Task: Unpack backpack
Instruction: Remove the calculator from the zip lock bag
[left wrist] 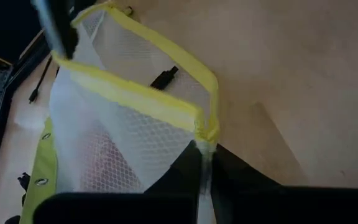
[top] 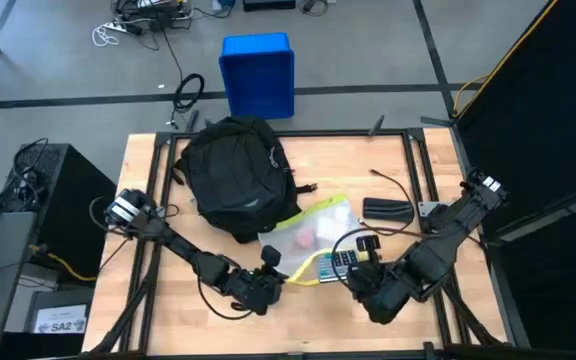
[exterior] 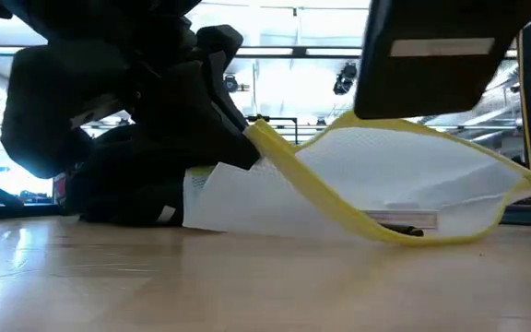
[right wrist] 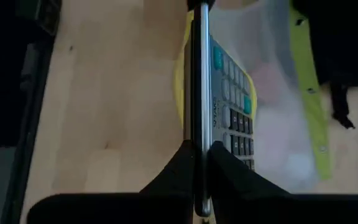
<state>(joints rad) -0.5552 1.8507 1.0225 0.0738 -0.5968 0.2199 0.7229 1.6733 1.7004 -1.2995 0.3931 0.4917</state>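
The large black fabric backpack [top: 234, 172] sits on the wooden bench [top: 340, 158]. Beside it, the left claw [left wrist: 202, 163] clamps a yellow-edged mesh pouch [top: 313, 232]; the right claw [right wrist: 199, 167] clamps a grey calculator [right wrist: 229, 99] at the pouch mouth

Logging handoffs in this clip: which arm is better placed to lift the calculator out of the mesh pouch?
Right. The right gripper is already shut on the calculator at the pouch's mouth. The left gripper is pinching the mesh pouch by its yellow edge, holding it beside the backpack.
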